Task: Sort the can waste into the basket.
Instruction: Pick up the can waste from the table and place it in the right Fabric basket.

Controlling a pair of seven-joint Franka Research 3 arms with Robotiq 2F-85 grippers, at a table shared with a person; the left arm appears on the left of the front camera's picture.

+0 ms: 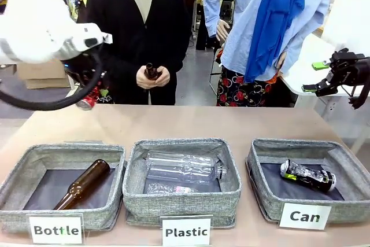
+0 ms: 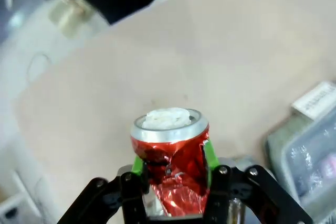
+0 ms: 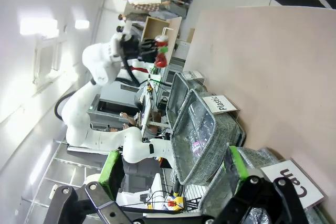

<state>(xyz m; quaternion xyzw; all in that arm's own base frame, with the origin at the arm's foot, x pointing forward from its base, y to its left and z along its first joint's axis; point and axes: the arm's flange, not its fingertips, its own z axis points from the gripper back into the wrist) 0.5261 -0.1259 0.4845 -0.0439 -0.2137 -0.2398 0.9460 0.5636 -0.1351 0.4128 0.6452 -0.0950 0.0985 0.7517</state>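
Observation:
A dented shiny red can [image 2: 170, 148] sits between the green pads of my left gripper [image 2: 173, 169], which is shut on it, open end facing away from the wrist. In the front view that gripper [image 1: 89, 92] holds the red can [image 1: 87, 102] high above the table's far left corner. A dark can [image 1: 307, 176] with silver and green marks lies inside the grey basket labelled "Can" [image 1: 269, 198] at the front right. My right gripper [image 1: 315, 77] hangs open and empty in the air off the table's right side; from its own wrist it [image 3: 173, 174] looks along the row of bins.
The "Bottle" bin [image 1: 17, 212] at the front left holds a brown glass bottle [image 1: 84, 183]. The middle "Plastic" bin [image 1: 134, 201] holds clear plastic bottles [image 1: 182, 169]. A person across the table holds a brown bottle [image 1: 151, 72] in both hands. Bare tabletop [image 1: 185, 122] lies behind the bins.

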